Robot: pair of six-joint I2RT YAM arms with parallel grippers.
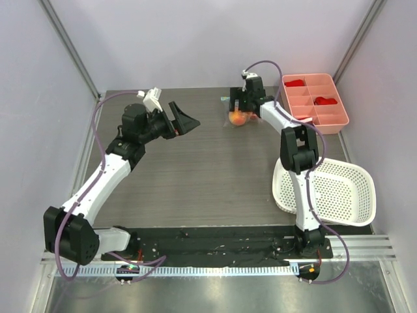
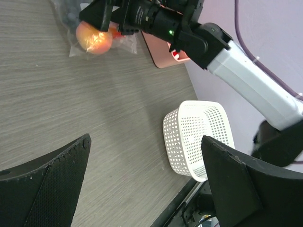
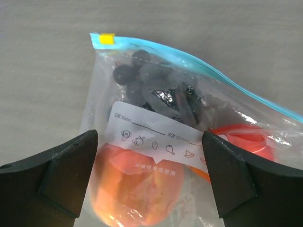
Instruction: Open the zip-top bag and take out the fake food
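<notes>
Zip-top bag [image 1: 238, 119] sealed, upper centre of top view.
Right gripper [image 3: 149, 165] is spread astride it, fake food [image 3: 137, 189] inside; left gripper [image 2: 147, 175] is held spread, apart leftward, presumably for the zip.

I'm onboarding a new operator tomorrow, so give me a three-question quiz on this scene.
1. True or false: the fake food lies inside the zip-top bag.
2. Which gripper is poised over the bag? A) left B) right
3. Fill in: the bag's zip strip is ___ in colour.
Key: 1 true; 2 B, the right gripper, jaws open; 3 teal-blue.
</notes>
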